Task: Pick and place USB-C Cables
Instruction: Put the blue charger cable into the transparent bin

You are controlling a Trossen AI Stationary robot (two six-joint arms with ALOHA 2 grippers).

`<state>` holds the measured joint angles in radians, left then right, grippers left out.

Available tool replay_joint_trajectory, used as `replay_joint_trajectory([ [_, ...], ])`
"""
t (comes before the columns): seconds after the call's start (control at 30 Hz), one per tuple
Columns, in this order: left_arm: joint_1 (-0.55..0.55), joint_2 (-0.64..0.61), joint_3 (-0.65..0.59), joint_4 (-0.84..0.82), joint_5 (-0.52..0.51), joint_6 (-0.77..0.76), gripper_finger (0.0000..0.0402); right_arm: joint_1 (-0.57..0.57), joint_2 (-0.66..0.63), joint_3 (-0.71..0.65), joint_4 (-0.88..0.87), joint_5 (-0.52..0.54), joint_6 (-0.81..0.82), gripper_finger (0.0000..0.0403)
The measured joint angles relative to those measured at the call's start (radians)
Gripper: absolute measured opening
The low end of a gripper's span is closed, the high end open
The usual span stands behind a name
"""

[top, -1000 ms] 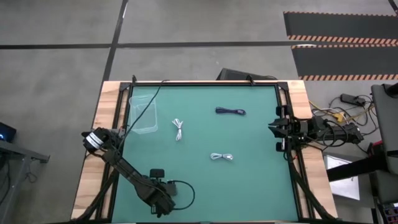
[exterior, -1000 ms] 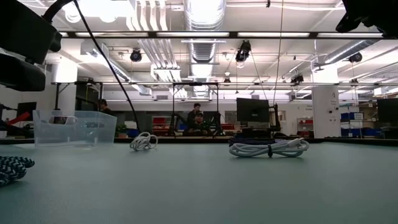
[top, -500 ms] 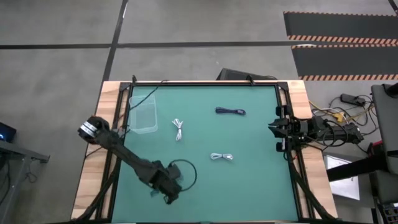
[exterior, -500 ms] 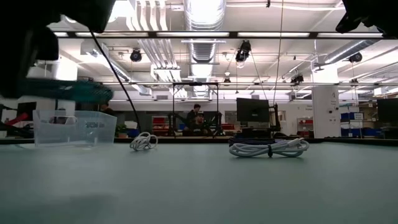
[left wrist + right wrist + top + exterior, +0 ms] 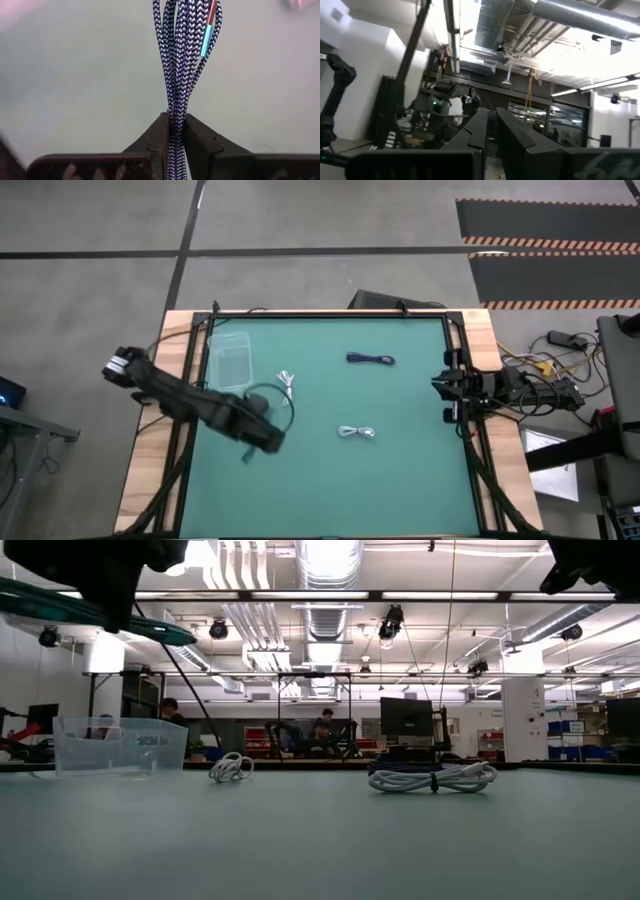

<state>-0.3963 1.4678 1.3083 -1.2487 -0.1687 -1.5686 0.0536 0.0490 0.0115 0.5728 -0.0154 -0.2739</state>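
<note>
A braided dark-blue-and-white USB-C cable bundle (image 5: pixel 184 55) with a teal plug is in my left gripper (image 5: pixel 175 121), which is shut on it high above the mat's left half (image 5: pixel 258 442). In the low view the bundle shows as a teal band (image 5: pixel 100 615). A white cable (image 5: pixel 287 387), a pale silvery cable (image 5: pixel 357 432) and a dark cable (image 5: pixel 371 359) lie flat on the green mat. My right gripper (image 5: pixel 438 385) waits shut at the table's right edge. My left gripper pinches several strands of the bundle (image 5: pixel 176 107) between its two fingers, which point steeply down from above. The strands run out past the fingertips on one side. The bundle is lifted clear of the mat and slants only a little from level in the low view.
A clear plastic container (image 5: pixel 229 362) stands at the mat's far left, just beyond my left arm. The white cable (image 5: pixel 231 768) and the silvery cable (image 5: pixel 432 778) lie between it and the right arm. A dark frame (image 5: pixel 330 313) borders the mat.
My left gripper has risen from the near left of the table and swung toward the far edge and the container, rolling its wrist. The braided cable, low by the mat a second ago, has gone up with it and now hangs clear.
</note>
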Motion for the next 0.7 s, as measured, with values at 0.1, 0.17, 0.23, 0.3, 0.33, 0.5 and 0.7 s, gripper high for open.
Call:
replay_joint_trajectory([
  [0.1, 0.060, -0.052, 0.000, -0.083, -0.057, 0.009, 0.0028, 0.000, 0.000, 0.000, 0.000, 0.030, -0.007, 0.0027],
  [0.17, 0.107, -0.084, 0.000, -0.131, -0.063, 0.040, 0.0028, 0.000, 0.000, 0.000, -0.002, 0.043, -0.009, 0.0027],
  [0.23, 0.158, -0.115, 0.000, -0.161, -0.070, 0.079, 0.0028, 0.000, 0.000, 0.000, -0.001, 0.045, -0.011, 0.0027],
  [0.3, 0.210, -0.140, 0.000, -0.174, -0.076, 0.127, 0.0028, 0.000, -0.001, 0.000, 0.000, 0.045, -0.013, 0.0027],
  [0.33, 0.237, -0.151, 0.000, -0.175, -0.076, 0.156, 0.0029, 0.000, -0.001, 0.000, 0.001, 0.045, -0.013, 0.0027],
  [0.5, 0.378, -0.186, 0.000, -0.175, -0.076, 0.296, 0.0029, 0.000, -0.001, 0.000, 0.001, 0.045, -0.014, 0.0027],
  [0.7, 0.553, -0.191, 0.000, -0.176, -0.076, 0.470, 0.0029, 0.000, -0.001, 0.000, 0.001, 0.045, -0.014, 0.0027],
])
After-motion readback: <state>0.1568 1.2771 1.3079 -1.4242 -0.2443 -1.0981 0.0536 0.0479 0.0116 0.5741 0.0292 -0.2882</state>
